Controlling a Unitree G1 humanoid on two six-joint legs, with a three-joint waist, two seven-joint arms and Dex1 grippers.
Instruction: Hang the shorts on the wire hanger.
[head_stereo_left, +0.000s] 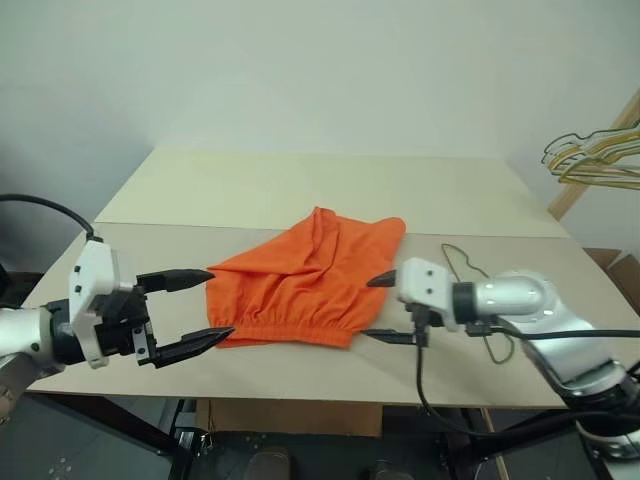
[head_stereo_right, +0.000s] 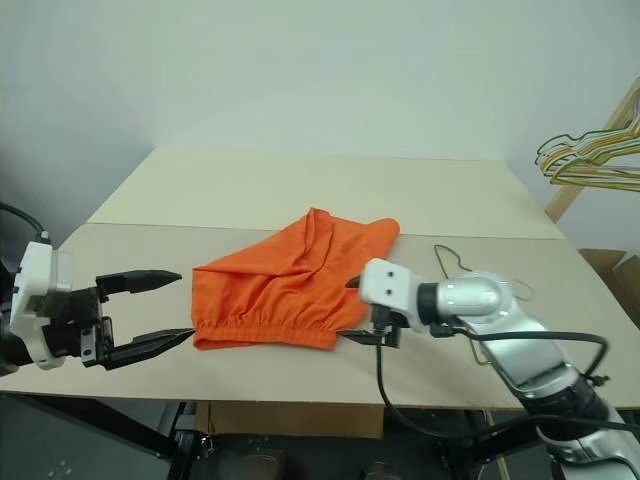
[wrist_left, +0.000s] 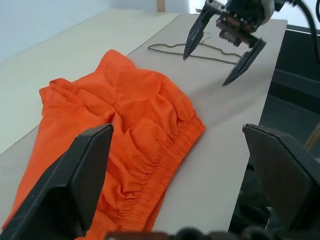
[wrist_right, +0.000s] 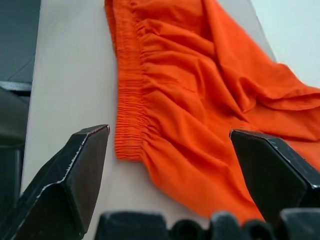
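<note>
Two claws spread wide, gripping nothing. Left gripper (head_stereo_left: 200, 310) just off the waistband's left corner of the shorts (head_stereo_left: 300, 275), apart from the cloth. Right gripper (head_stereo_left: 385, 308) just off the waistband's right corner, perhaps above it. Wire hanger (head_stereo_left: 470, 275) flat behind the right gripper, mostly hidden by its arm. Shorts beyond both claws; near edge close below them.

My head stereo pair looks forward and down over the table (head_stereo_left: 300, 200). Each wrist camera sights closely along its own fingers; both share the shorts (wrist_left: 125, 130), probably the same waistband corner.
</note>
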